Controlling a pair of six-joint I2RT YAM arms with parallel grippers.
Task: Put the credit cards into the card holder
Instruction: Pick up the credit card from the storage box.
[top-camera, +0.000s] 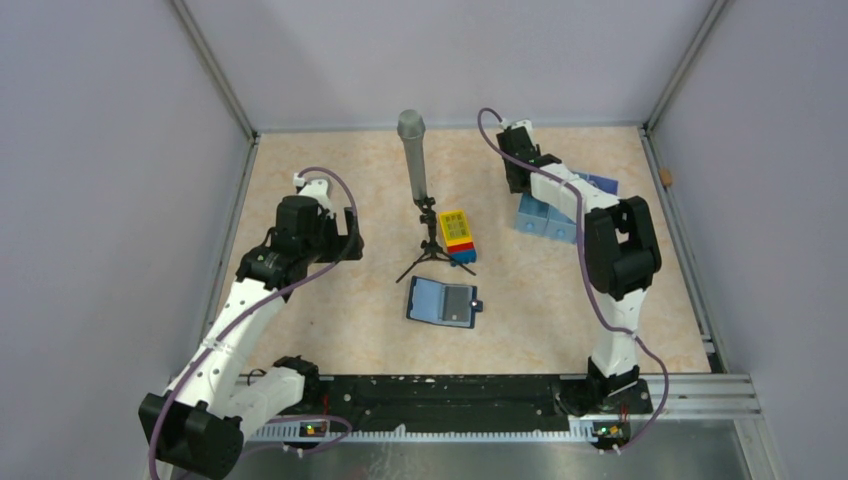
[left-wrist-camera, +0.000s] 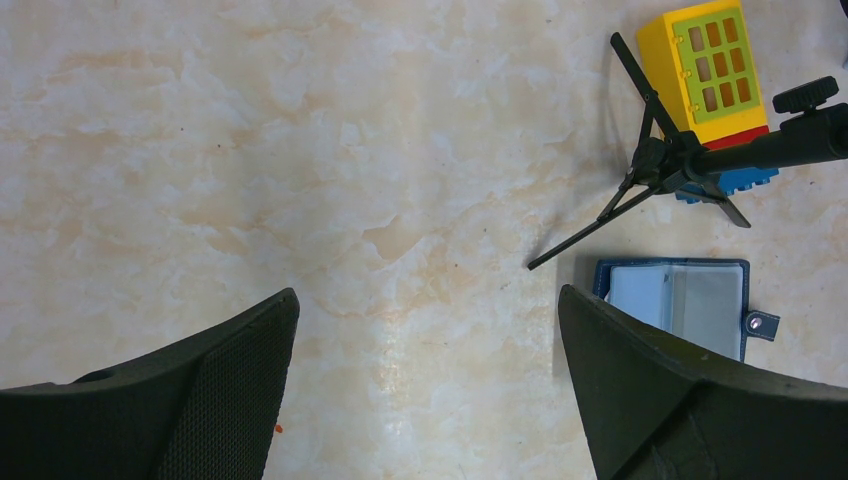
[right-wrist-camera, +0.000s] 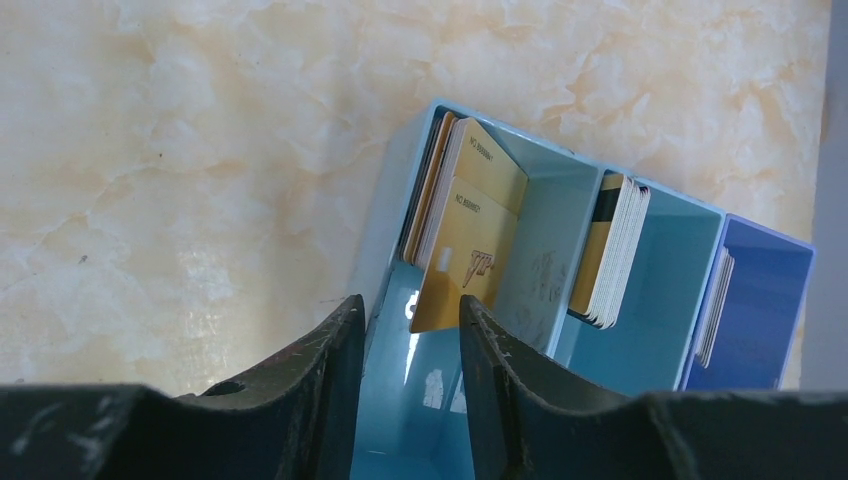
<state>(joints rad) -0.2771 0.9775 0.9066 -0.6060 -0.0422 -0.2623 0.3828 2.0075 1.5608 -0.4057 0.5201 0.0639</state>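
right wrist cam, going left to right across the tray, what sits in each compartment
gold cards leaning in the left compartment of the tray → card stack with a dark stripe, middle compartment → thin pale cards against the left wall of the dark blue right compartment

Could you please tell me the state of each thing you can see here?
Wallet: open, lying flat.
Cards: standing on edge in the tray.
Tray: upright, cards in all three compartments.
Left gripper: open, empty.
Right gripper: jaws partway apart at a gold card; grip unclear.
Microphone: standing upright.
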